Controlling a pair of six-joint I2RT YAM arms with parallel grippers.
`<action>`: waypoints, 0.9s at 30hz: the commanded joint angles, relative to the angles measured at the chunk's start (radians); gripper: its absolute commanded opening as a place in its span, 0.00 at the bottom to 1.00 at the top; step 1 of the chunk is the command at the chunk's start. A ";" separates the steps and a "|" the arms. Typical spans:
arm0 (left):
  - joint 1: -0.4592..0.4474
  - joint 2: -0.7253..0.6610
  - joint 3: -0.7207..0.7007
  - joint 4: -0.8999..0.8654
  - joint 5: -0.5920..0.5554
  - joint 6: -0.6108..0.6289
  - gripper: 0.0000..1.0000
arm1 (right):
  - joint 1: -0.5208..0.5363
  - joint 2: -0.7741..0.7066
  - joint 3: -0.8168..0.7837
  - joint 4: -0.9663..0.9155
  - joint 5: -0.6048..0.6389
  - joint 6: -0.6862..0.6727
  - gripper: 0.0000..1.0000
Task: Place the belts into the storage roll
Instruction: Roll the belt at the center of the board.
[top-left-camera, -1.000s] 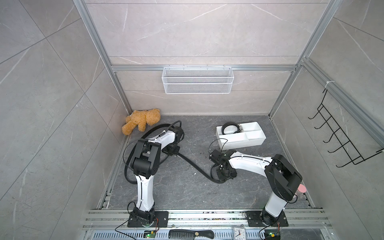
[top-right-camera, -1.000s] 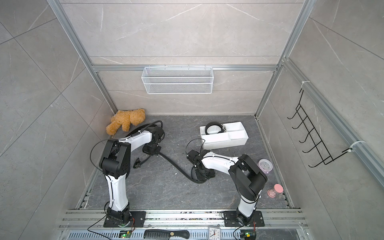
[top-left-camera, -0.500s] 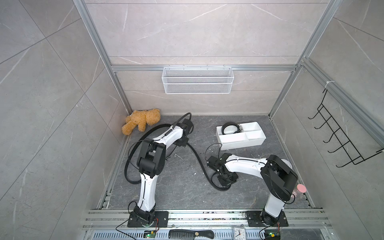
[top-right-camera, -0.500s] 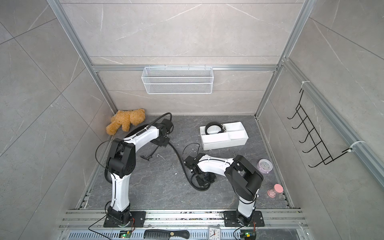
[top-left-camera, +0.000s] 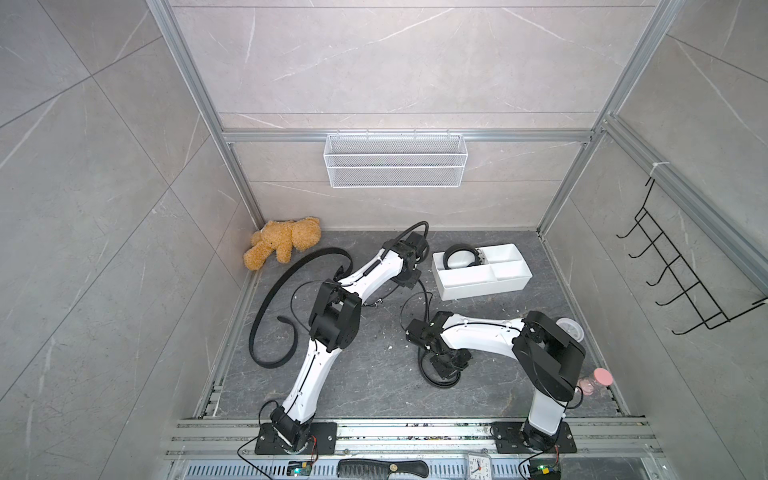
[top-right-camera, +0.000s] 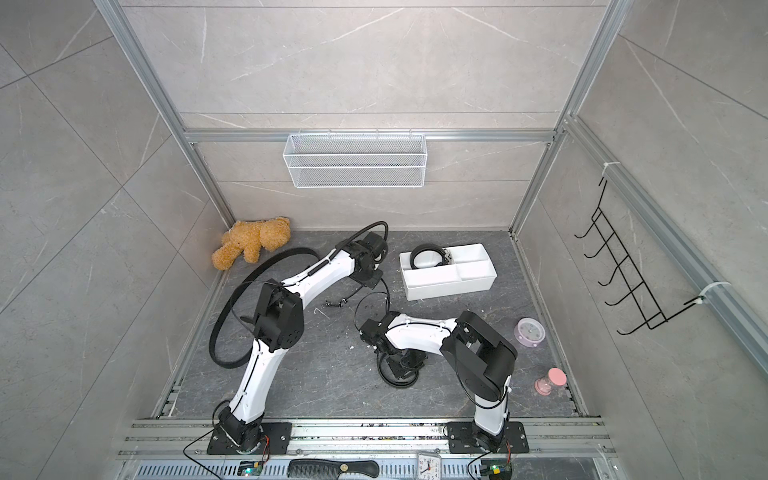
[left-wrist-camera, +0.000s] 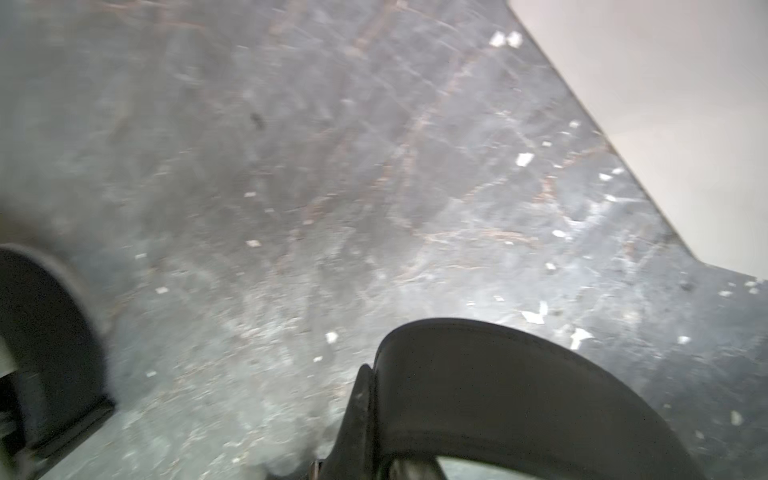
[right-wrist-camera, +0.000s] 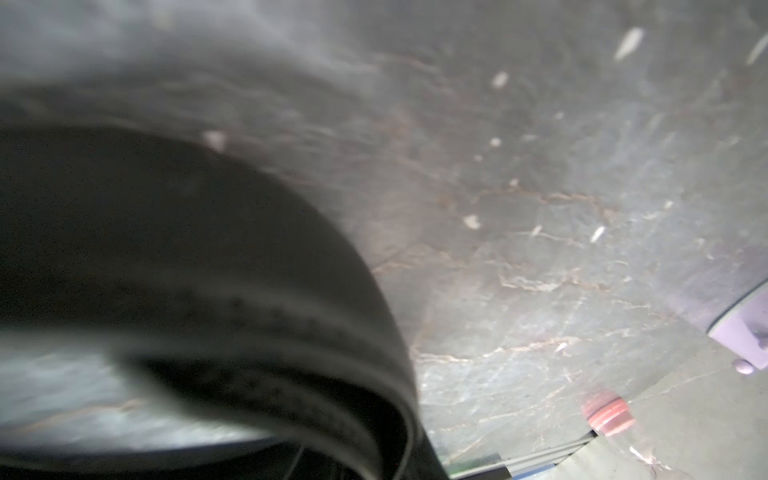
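Note:
One belt lies coiled in a back compartment of the white storage roll. A second belt runs from my left gripper, shut on it beside the storage roll's left end, down to a small coil on the floor. My right gripper sits on that coil, its jaws closing on the blurred belt layers. A third belt sprawls in a big loop at the far left.
A teddy bear lies in the back left corner. A wire basket hangs on the back wall and a black hook rack on the right wall. A lilac alarm clock and a pink bottle stand by the right arm.
My left gripper has swung right and back toward the storage roll, pulling the belt along. My right gripper has closed partway and shifted slightly forward, with the belt gathering into a coil under it.

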 joint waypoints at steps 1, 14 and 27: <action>0.025 0.072 0.000 -0.130 -0.007 -0.043 0.13 | 0.024 0.055 0.016 0.068 -0.098 -0.011 0.20; 0.067 -0.514 -0.516 0.293 0.024 -0.126 0.98 | 0.027 0.041 0.016 0.113 -0.130 0.027 0.19; 0.000 -0.948 -1.141 0.213 0.361 -0.534 0.84 | 0.027 0.019 -0.006 0.167 -0.166 0.061 0.19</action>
